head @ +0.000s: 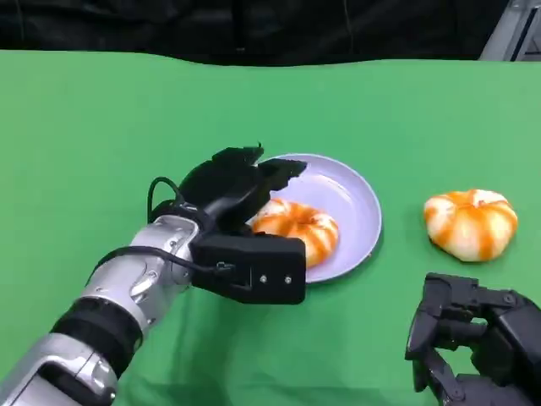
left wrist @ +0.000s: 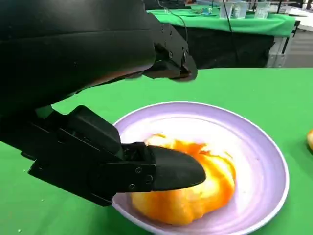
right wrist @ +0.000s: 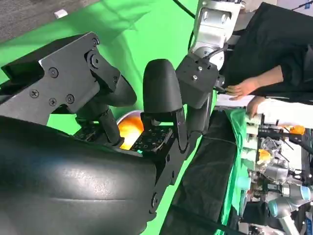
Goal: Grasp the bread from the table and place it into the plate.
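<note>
Lilac plate (head: 359,207) holding one orange-striped bread (head: 296,230), left hand (head: 232,199) releasing that bread, second bread (head: 470,222) on green table (head: 101,127) right of plate, right hand (head: 473,338) near edge, fingers curled, empty.

setting: robotics lab / data-collection room. work table (head: 101,110) covered in plain green cloth. beyond the left hand (left wrist: 88,98), a second green-clothed table (left wrist: 254,22) with black skirting carries clear containers (left wrist: 234,9). past the right hand (right wrist: 98,122), a person (right wrist: 274,54) in dark clothing stands beside a cluttered bench (right wrist: 264,147), with another robot arm (right wrist: 286,205) near it.
</note>
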Robot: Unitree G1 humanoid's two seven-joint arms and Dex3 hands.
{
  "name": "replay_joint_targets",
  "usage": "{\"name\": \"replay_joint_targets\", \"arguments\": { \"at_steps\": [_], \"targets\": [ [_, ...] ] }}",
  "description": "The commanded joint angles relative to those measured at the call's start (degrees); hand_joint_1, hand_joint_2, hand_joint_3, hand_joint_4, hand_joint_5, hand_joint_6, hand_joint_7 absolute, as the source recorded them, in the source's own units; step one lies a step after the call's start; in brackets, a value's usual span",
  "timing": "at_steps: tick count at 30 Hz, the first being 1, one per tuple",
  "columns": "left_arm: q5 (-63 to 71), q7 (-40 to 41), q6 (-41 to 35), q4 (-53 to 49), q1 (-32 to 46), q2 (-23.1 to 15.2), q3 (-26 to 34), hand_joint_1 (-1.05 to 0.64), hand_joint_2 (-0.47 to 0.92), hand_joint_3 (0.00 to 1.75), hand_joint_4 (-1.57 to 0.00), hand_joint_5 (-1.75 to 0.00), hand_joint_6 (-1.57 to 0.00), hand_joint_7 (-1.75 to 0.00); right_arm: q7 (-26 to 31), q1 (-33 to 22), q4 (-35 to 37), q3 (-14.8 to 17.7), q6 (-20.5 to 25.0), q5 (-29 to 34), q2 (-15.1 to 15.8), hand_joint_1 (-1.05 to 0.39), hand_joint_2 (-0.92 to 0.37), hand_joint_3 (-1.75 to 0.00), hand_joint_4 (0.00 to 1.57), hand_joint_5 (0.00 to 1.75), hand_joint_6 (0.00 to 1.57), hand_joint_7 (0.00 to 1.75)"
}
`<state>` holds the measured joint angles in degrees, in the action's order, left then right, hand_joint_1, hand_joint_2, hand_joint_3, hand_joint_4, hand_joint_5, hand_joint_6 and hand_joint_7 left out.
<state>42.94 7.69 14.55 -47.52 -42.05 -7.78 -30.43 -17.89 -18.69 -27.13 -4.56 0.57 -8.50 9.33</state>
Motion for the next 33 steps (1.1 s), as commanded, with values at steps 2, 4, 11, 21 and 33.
{"name": "replay_joint_targets", "arguments": {
  "at_steps": [2, 4, 11, 21, 33],
  "targets": [
    [-0.22, -1.02, -0.71, 1.14, 0.69, -1.0, -0.28, -0.98, 0.92, 0.69, 0.0, 0.0, -0.2, 0.0, 0.2, -0.25, -0.24, 0.65, -0.74, -0.34, 0.36, -0.02, -0.51, -1.2, 0.81, 1.71, 0.82, 1.43],
    [-0.23, -1.09, -0.79, 1.26, 0.73, -1.01, -0.28, -0.98, 0.92, 0.69, 0.0, 0.0, -0.2, 0.0, 0.2, -0.25, -0.24, 0.65, -0.74, -0.34, 0.36, -0.02, -0.51, -1.2, 0.81, 1.71, 0.82, 1.43],
    [-0.24, -1.13, -0.86, 1.35, 0.76, -1.03, -0.29, -0.98, 0.92, 0.69, 0.0, 0.0, -0.2, 0.0, 0.2, -0.25, -0.24, 0.65, -0.74, -0.34, 0.36, -0.02, -0.51, -1.2, 0.81, 1.71, 0.82, 1.43],
    [-10.06, -8.35, 0.33, 16.6, 8.95, -6.64, 7.52, -1.05, 0.92, 0.86, 0.0, 0.0, 0.0, 0.0, 0.22, 0.09, 0.16, 0.93, -0.13, -0.24, 0.69, 0.03, -0.55, -1.2, 0.81, 1.71, 0.82, 1.43],
    [-11.32, -10.4, -0.46, 20.49, 10.95, -7.36, 8.91, -1.05, 0.92, 0.88, 0.0, 0.0, 0.0, 0.0, 0.14, 0.15, 0.21, 0.96, -0.08, -0.39, 0.67, 0.03, -0.56, -1.18, 0.8, 1.72, 0.81, 1.44]
  ]
}}
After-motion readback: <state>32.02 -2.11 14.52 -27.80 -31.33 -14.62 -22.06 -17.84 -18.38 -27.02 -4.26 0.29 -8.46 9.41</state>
